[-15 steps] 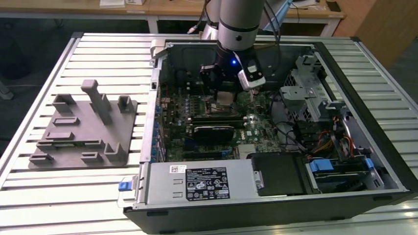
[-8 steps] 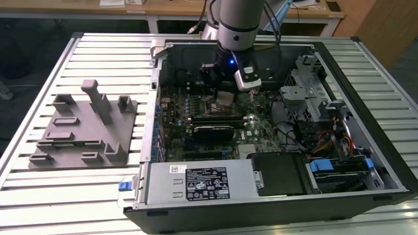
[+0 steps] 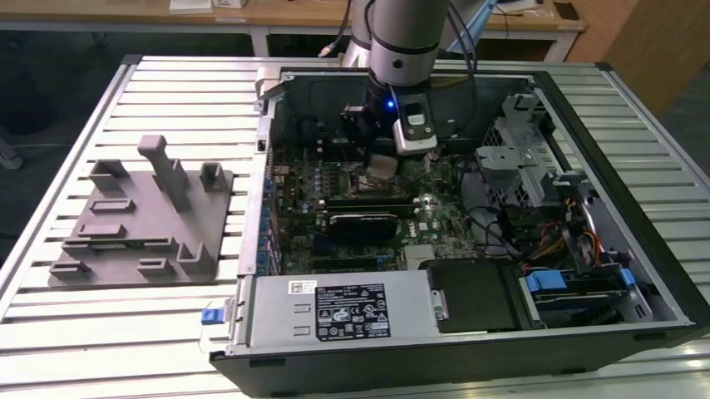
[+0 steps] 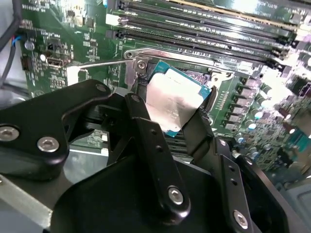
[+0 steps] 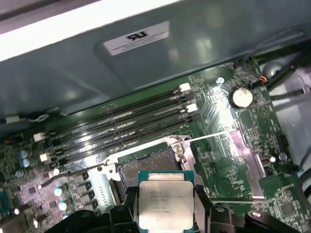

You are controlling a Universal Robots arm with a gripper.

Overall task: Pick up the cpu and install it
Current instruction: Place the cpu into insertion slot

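Silvery-grey metal tops the small flat square cpu, and we see the black two-fingered gripper with its jaws narrowed onto the chip's opposite edges. It hangs just over the open dark socket on the green motherboard, toward 12 o'clock inside the black computer case in the exterior view. In the second wrist view the chip looks skewed to the socket frame. We judge that seating it skewed could bend pins, or the thin edge grip could let it slip.
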